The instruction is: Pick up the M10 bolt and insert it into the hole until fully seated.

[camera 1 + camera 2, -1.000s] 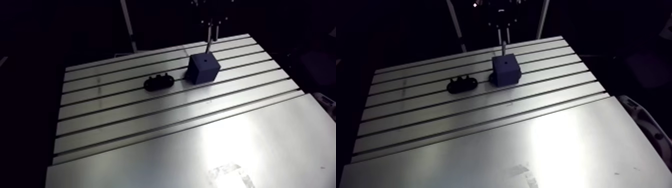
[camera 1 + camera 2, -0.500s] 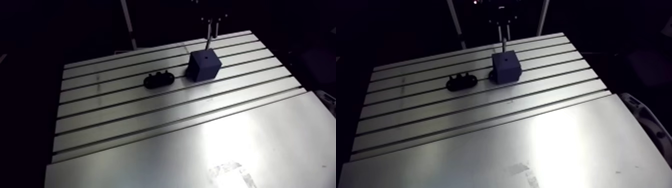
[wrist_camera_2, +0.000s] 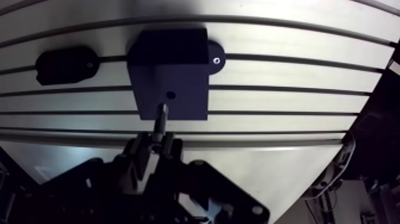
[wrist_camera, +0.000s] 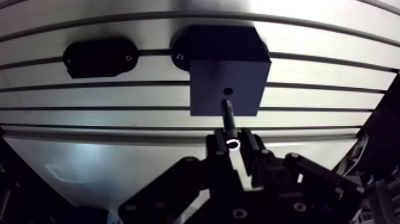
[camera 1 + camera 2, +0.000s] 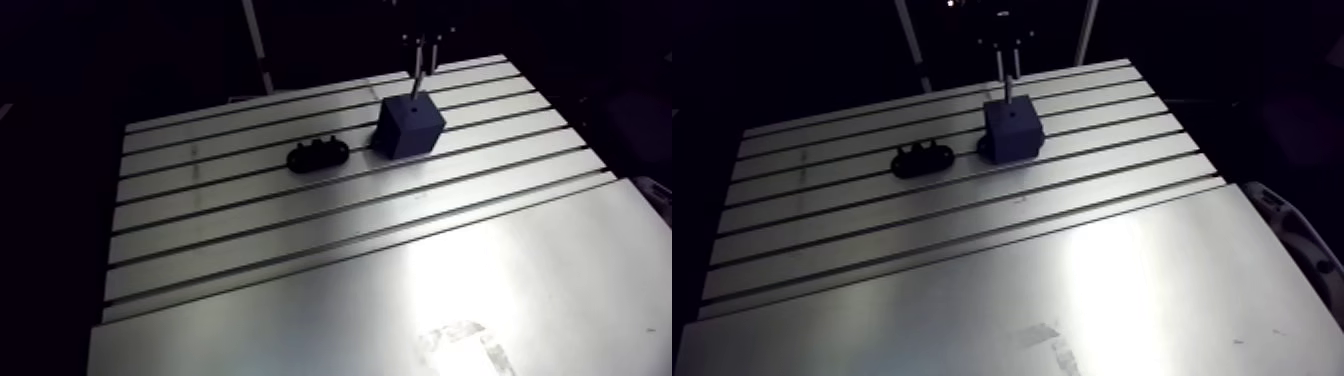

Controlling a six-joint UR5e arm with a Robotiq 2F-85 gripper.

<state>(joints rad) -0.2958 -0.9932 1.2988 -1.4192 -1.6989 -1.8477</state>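
A dark blue block stands on the slotted table, with a small round hole in its top face. My gripper is shut on the M10 bolt, which hangs straight down from the fingers. In the wrist view the bolt's tip sits just short of the hole, a little to the gripper's side of it. In the arm view the bolt hangs just above the block at the table's far side.
A black oval holder with small bumps lies on the table to the left of the block. A round black foot shows at the block's base. The table's smooth plate fills the near side.
The arm view has shifted slightly, so the camera moved. The bolt now sits closer over the block's top than earlier.
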